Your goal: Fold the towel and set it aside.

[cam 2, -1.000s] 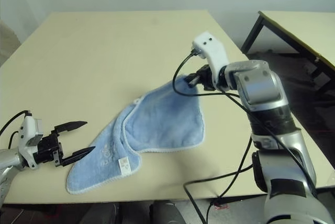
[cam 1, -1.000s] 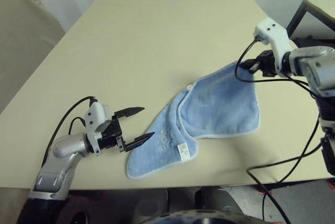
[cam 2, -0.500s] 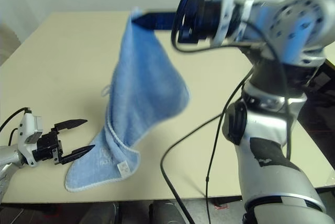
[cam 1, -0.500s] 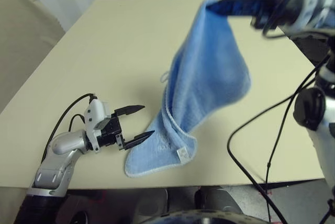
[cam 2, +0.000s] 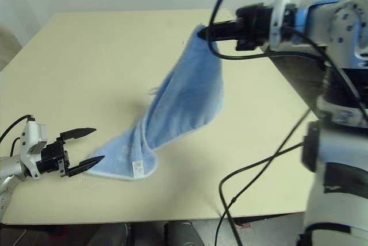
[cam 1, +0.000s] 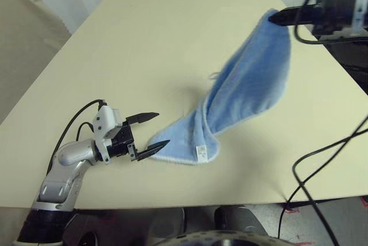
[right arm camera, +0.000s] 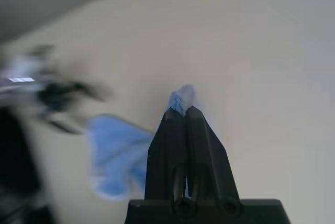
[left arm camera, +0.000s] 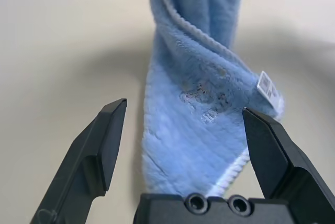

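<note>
We have 1 corner of the towel [cam 1: 247, 93] pinched in our shut right gripper [cam 1: 275, 17], up at 1 o'clock above the table [cam 1: 144, 56], while its tagged end lies on the surface at 6 o'clock. Our left gripper [cam 1: 148, 134] waits at 8 o'clock, spread wide, holding nothing, its near finger not touching that end. To fold cleanly, we should carry the lifted corner over it without dragging.

Towel [cam 1: 247, 93] hangs from right hand [cam 1: 275, 17] to table [cam 1: 144, 56] before left hand [cam 1: 148, 134]
</note>
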Controlling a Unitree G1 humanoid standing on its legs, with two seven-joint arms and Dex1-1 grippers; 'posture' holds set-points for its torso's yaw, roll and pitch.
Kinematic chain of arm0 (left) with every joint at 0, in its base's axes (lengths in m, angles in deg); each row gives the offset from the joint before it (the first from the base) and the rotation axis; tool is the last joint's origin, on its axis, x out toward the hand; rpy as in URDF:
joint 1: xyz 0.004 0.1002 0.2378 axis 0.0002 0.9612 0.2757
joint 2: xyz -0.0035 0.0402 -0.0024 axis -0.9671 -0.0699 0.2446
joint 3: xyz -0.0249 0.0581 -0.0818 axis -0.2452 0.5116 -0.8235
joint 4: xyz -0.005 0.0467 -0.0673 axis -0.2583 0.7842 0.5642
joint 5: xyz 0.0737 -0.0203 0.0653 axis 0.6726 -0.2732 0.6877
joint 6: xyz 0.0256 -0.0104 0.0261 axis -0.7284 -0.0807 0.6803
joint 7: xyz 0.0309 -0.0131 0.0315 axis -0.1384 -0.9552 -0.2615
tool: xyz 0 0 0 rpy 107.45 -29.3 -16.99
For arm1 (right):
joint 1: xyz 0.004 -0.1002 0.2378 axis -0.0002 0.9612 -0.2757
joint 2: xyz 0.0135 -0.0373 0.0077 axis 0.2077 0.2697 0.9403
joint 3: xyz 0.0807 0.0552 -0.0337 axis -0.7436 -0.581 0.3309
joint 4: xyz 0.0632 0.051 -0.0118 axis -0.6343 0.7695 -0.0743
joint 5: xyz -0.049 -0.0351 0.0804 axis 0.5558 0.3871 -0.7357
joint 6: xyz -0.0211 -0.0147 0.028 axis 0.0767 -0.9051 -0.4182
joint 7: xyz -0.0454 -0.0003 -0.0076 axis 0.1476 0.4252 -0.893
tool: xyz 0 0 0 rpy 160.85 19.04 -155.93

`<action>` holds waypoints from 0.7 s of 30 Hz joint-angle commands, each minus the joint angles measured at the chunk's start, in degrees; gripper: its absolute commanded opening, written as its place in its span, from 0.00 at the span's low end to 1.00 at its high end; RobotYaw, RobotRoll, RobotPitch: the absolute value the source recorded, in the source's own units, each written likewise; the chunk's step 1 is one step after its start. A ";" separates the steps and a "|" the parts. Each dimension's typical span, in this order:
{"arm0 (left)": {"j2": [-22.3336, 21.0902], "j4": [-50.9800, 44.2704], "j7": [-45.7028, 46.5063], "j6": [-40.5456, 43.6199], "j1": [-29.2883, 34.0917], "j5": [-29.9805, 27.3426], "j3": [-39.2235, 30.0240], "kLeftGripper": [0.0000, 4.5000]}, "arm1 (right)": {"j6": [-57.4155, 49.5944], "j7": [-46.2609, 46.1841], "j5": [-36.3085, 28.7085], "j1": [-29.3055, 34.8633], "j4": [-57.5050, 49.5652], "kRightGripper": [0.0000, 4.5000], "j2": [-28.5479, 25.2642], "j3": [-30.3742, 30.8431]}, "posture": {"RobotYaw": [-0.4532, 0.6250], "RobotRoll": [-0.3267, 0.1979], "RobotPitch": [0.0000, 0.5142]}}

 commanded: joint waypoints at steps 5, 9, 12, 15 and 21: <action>-0.20 -1.02 0.08 0.66 -0.36 0.15 0.76 1.00 | -6.26 -12.23 -3.17 -9.68 7.66 0.00 14.19 -14.44 | 0.51 0.62 0.03; -0.46 -2.19 0.08 0.96 -0.17 0.24 1.10 1.00 | -2.39 -21.13 2.24 -6.20 8.14 0.00 17.37 -12.03 | 0.51 0.62 0.03; -0.87 -4.06 0.40 2.13 0.02 -0.22 0.87 1.00 | 0.15 -29.35 7.38 -5.28 12.49 0.00 20.11 -12.44 | 0.52 0.62 0.04; -0.92 -5.08 0.68 2.87 0.05 -0.20 0.80 1.00 | 8.82 -32.59 17.31 -1.64 14.49 0.00 16.46 -1.95 | 0.52 0.62 0.05; -1.42 -6.73 1.03 4.12 0.11 -0.26 0.72 1.00 | 18.93 -21.90 27.02 4.63 13.15 0.00 5.00 14.92 | 0.52 0.62 0.06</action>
